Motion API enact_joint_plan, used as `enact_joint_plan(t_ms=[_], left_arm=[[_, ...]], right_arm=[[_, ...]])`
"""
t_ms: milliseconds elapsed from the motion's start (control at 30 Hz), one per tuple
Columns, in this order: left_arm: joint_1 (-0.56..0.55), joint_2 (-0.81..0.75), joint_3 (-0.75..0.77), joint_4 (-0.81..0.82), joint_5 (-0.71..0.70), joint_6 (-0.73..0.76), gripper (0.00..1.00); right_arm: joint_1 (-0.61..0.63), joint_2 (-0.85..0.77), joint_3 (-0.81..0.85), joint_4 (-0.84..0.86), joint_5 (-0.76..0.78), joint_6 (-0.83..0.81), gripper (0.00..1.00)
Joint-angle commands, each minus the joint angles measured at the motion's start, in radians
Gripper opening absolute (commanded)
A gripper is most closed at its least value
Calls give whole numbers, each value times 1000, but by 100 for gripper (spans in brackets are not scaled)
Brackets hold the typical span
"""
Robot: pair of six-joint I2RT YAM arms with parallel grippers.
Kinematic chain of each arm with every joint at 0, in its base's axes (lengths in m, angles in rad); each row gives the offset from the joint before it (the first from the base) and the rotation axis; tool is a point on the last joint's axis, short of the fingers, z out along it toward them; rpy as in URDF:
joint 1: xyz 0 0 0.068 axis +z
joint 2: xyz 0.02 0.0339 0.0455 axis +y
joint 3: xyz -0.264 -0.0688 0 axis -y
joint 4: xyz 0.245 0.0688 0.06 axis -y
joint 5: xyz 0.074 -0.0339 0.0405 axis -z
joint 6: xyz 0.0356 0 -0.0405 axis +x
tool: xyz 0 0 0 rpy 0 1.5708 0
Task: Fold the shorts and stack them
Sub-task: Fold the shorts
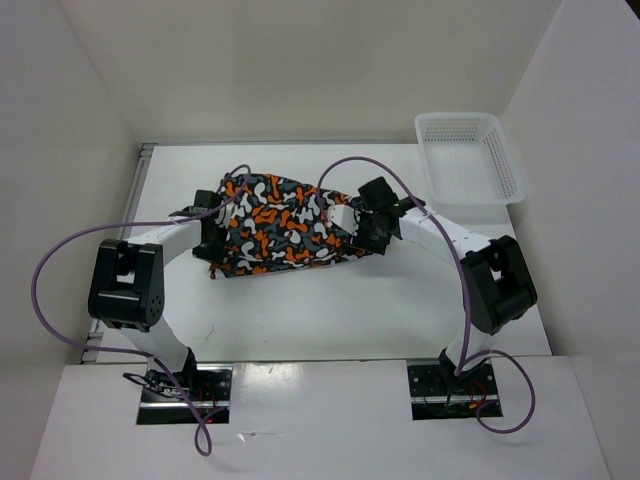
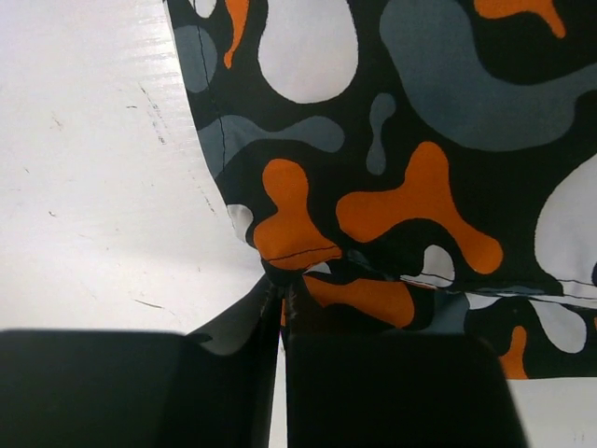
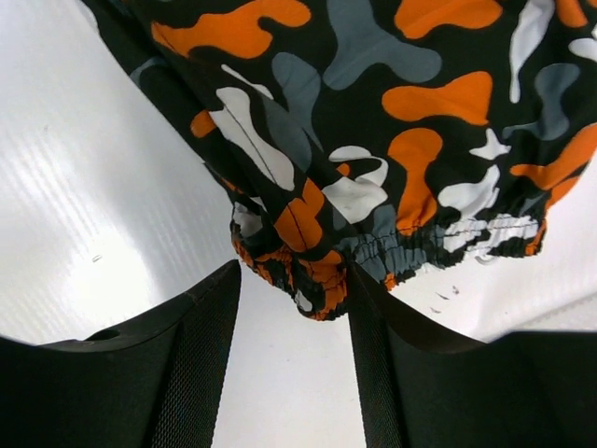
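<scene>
**While left gripper pinches the shorts, right gripper only straddles them**

White table, boxed in by white walls left, back and right. Shorts lie spread flat mid-table, between the two grippers. White lattice basket sits at the far right corner, well apart from the cloth.

Left gripper is at the shorts' left edge: fingers together, clamped on a dark fold at a corner of the cloth. Right gripper is at the right edge: fingers apart, with the bunched elastic waistband end between them. Can't tell if either pad touches it.

Purple cables loop wide on both sides; the right one arcs over the cloth's far right end.

Top view: both gripper heads cover the shorts' side edges. Wrist views crop the cloth, and the fingers block the bottom of each.
</scene>
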Motion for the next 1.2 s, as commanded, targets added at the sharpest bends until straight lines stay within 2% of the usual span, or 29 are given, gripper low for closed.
enact_joint_plan(t_ms=[0,67,133,167,200,300,400,533,567,833,967,1167], left_arm=[[1,0,24,-39,-28,4,5],[1,-9,24,-48,-37,4,1],[1,-9,44,-59,-37,4,0],[1,-9,44,-59,-37,4,0],[1,-9,59,-59,-47,4,0],[1,-29,87,-77,-59,4,0],[1,-53,96,-86,-68,4,0],[1,-63,116,-96,-91,4,0],[1,-63,126,-96,-102,4,0],[1,-81,169,-151,-111,4,1],[1,-90,252,-286,-77,4,1],[-32,-124,225,-442,35,4,13]], right_arm=[[-8,-34,32,-47,-38,-12,56],[-8,-34,17,-29,-27,-21,58],[-8,-25,-30,34,16,-30,52],[-8,-14,-43,54,30,-30,43],[-8,2,-52,72,51,-30,24],[-8,3,-52,122,63,-20,1],[-8,3,-6,157,103,-9,0],[-8,-20,17,264,242,-18,0],[-8,-30,17,330,273,-18,0],[-8,-74,-49,510,448,-133,0],[-8,-111,-49,484,447,-144,0],[-8,-140,-90,243,346,-175,0]])
